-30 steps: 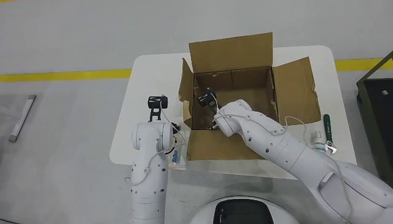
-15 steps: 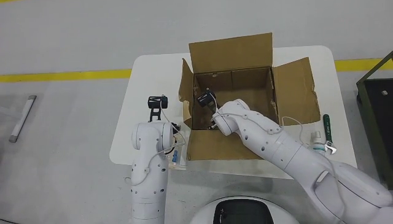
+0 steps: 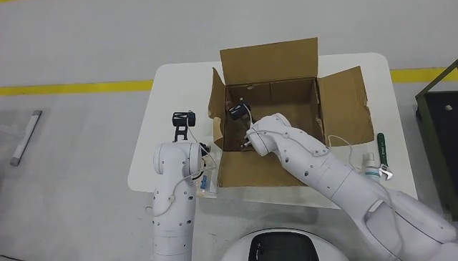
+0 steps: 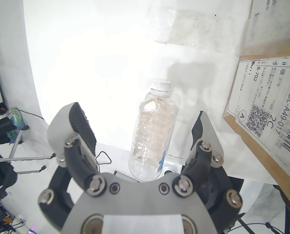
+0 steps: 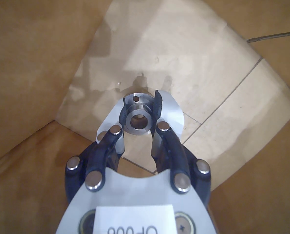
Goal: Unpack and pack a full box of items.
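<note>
Grey shop floor with a yellow line (image 3: 71,88) running behind a white counter (image 3: 172,75).

Left end of the counter: the left gripper (image 4: 140,113) hangs over a clear plastic bottle (image 4: 154,135). Its jaws are spread wide, one each side of the bottle, touching nothing. The bottle lies on its side on the counter, cap pointing away from the wrist, just beside the labelled outer wall of the cardboard box (image 3: 269,61). It looks parked there as an item out of the box, with the jaws lined up along it so they could drop over it.

Centre: the box stands open, all flaps folded outward, which leaves the mouth free for an arm to go in from above.

Inside the box, at its left side: the right gripper (image 5: 141,101) is down near the floor in a corner. Its jaws are closed on a small metal flanged bushing (image 5: 138,120), pinching the hub with the bore facing the wrist camera. The cardboard floor around it is bare. The bushing seems just clear of the floor, though contact cannot be ruled out. Whether this is a lift-out or a set-down cannot be told.

Right end of the counter: a slim dark green item (image 3: 381,150) and a small white item (image 3: 368,164) lie just beside each other, near the box's right flap, probably unpacked goods.
</note>
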Controlling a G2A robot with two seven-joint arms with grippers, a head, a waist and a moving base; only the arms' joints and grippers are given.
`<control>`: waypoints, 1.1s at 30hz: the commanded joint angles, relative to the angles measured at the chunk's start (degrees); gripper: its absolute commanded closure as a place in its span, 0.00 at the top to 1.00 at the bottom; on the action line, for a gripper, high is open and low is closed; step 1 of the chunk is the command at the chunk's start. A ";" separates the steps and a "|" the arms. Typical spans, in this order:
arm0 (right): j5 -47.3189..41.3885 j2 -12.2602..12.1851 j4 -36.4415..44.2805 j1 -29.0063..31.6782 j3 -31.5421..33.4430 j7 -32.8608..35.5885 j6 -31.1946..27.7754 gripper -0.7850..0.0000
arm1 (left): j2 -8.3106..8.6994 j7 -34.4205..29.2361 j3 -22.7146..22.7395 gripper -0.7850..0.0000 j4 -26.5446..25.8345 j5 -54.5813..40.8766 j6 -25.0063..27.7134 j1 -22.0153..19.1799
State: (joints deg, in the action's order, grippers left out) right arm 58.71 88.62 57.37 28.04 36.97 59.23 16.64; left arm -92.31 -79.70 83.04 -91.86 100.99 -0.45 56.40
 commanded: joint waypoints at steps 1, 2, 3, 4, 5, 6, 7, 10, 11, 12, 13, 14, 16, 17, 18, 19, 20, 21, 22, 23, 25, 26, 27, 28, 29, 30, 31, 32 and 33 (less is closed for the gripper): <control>-0.18 -0.54 2.43 0.68 1.99 -0.04 0.81 0.00 | 0.00 0.00 0.00 1.00 0.00 0.00 0.00 0.00; -0.83 -0.99 4.22 1.29 3.70 -0.24 1.03 0.00 | 0.00 0.00 0.00 1.00 0.00 0.00 0.00 0.00; -1.82 -1.55 6.24 2.23 5.83 -0.68 0.96 0.00 | 0.00 0.00 0.00 1.00 0.00 0.00 0.00 0.00; -3.06 -2.24 8.54 3.32 8.52 -1.31 0.77 0.00 | 0.00 0.00 0.00 1.00 0.00 0.00 0.00 0.00; -3.54 -3.01 10.80 4.69 11.06 -1.63 0.38 0.00 | 0.00 0.00 0.00 1.00 0.00 0.00 0.00 0.00; -5.31 -3.80 13.76 6.40 14.45 -2.19 -0.03 0.00 | 0.00 0.00 0.00 1.00 0.00 0.00 0.00 0.00; -6.89 -4.61 16.59 8.46 17.71 -2.43 -1.01 0.00 | 0.00 0.00 0.00 1.00 0.00 0.00 0.00 0.00; -18.65 -6.82 26.89 17.35 30.69 -5.37 -6.63 0.00 | 0.00 0.00 0.00 1.00 0.00 0.00 0.00 0.00; -21.77 -7.12 28.51 19.22 33.27 -6.14 -7.93 0.00 | 0.00 0.00 0.00 1.00 0.00 0.00 0.00 0.00; -24.88 -7.54 30.40 21.73 36.21 -6.81 -9.95 0.00 | 0.00 0.00 0.00 1.00 0.00 0.00 0.00 0.00; -27.16 -7.90 31.82 23.82 38.54 -7.17 -11.59 0.00 | 0.00 0.00 0.00 1.00 0.00 0.00 0.00 0.00; -28.73 -8.20 32.97 25.49 40.47 -7.63 -12.69 0.00 | 0.00 0.00 0.00 1.00 0.00 0.00 0.00 0.00; -30.44 -8.64 34.58 27.92 42.87 -8.33 -13.97 0.00 | 0.00 0.00 0.00 1.00 0.00 0.00 0.00 0.00; -30.92 -8.78 35.23 28.68 43.43 -8.45 -14.42 0.00 | 0.00 0.00 0.00 1.00 0.00 0.00 0.00 0.00; -31.57 -8.89 35.66 29.28 43.86 -8.85 -15.07 0.00 | 0.00 0.00 0.00 1.00 0.00 0.00 0.00 0.00; -32.13 -8.98 35.73 29.81 44.15 -9.18 -15.22 0.00 | 0.00 0.00 0.00 1.00 0.00 0.00 0.00 0.00; -32.02 -9.08 35.91 30.04 44.17 -9.16 -15.43 0.00 | 0.00 0.00 0.00 1.00 0.00 0.00 0.00 0.00; -31.75 -9.15 35.95 30.23 44.08 -9.43 -15.36 0.00 | 0.00 0.00 0.00 1.00 0.00 0.00 0.00 0.00; -31.71 -9.17 35.97 30.29 44.02 -9.53 -15.28 0.00 | 0.00 0.00 0.00 1.00 0.00 0.00 0.00 0.00; -31.71 -9.17 35.97 30.29 44.02 -9.53 -15.28 0.00 | 0.00 0.00 0.00 1.00 0.00 0.00 0.00 0.00; -31.71 -9.17 35.97 30.29 44.02 -9.53 -15.28 0.00 | 0.00 0.00 0.00 1.00 0.00 0.00 0.00 0.00; -31.71 -9.17 35.97 30.29 44.02 -9.53 -15.28 0.00 | 0.00 0.00 0.00 1.00 0.00 0.00 0.00 0.00; -31.71 -9.17 35.97 30.29 44.02 -9.53 -15.28 0.00 | 0.00 0.00 0.00 1.00 0.00 0.00 0.00 0.00; -31.71 -9.17 35.97 30.29 44.02 -9.53 -15.28 0.00 | 0.00 0.00 0.00 1.00 0.00 0.00 0.00 0.00; -31.71 -9.17 35.97 30.29 44.02 -9.53 -15.28 0.00 | 0.00 0.00 0.00 1.00 0.00 0.00 0.00 0.00; -31.71 -9.17 35.97 30.29 44.02 -9.53 -15.28 0.00 | 0.00 0.00 0.00 1.00 0.00 0.00 0.00 0.00; -31.71 -9.17 35.97 30.29 44.02 -9.53 -15.28 0.00 | 0.00 0.00 0.00 1.00 0.00 0.00 0.00 0.00; -31.71 -9.17 35.97 30.29 44.02 -9.53 -15.28 0.00 | 0.00 0.00 0.00 1.00 0.00 0.00 0.00 0.00; -31.71 -9.17 35.97 30.29 44.02 -9.53 -15.28 0.00 | 0.00 0.00 0.00 1.00 0.00 0.00 0.00 0.00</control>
State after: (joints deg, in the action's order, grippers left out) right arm 26.99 79.45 93.34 58.32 80.99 49.70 1.36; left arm -92.31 -79.70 83.04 -91.86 100.99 -0.45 56.40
